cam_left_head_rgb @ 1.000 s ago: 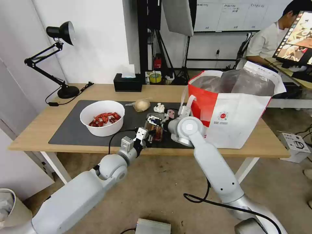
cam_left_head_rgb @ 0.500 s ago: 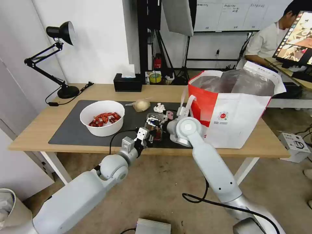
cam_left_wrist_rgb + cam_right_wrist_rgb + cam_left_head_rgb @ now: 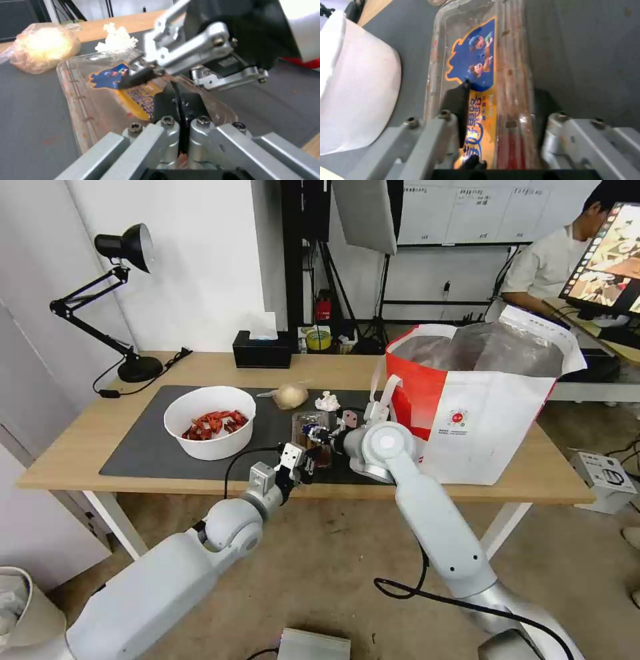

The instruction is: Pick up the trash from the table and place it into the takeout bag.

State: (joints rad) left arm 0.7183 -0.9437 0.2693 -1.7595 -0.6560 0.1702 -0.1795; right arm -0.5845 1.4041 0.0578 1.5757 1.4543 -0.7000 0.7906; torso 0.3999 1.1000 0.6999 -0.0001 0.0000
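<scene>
Head view: a light-wood table (image 3: 80, 447) carries a dark grey mat (image 3: 147, 447). A white bowl (image 3: 209, 421) of red shells sits on the mat at about 9 o'clock from the centre of the picture. A film-wrapped beige lump (image 3: 291, 395) and a small tissue wad (image 3: 327, 401) lie toward the far edge of the mat, at 12 o'clock from a clear tray (image 3: 313, 437) near the mat's front edge. The white and red bag (image 3: 487, 413) stands open on the table at 3 o'clock from the tray, silver lining showing. The left end effector (image 3: 301, 460) reaches up from 7 o'clock to the tray's near end. The right end effector (image 3: 320, 435) comes in from 3 o'clock over the tray. A black lamp (image 3: 113, 300) and a black tissue box (image 3: 262, 350) stand at the back of the table. Left wrist view: the left end effector (image 3: 180, 117) is pinched narrow on the near edge of the tray (image 3: 100, 85), its pads pressed together with the clear rim between them. The right end effector (image 3: 143, 75) sits over the tray's blue and orange label. The lump (image 3: 43, 47) and wad (image 3: 116, 40) lie beyond. Right wrist view: the right end effector (image 3: 500, 107) stands wide astride the tray (image 3: 516, 62), one finger (image 3: 456, 102) on the label, the other outside the tray's wall; whether it grips, I cannot tell. The bowl (image 3: 356, 95) is just beside the tray.
</scene>
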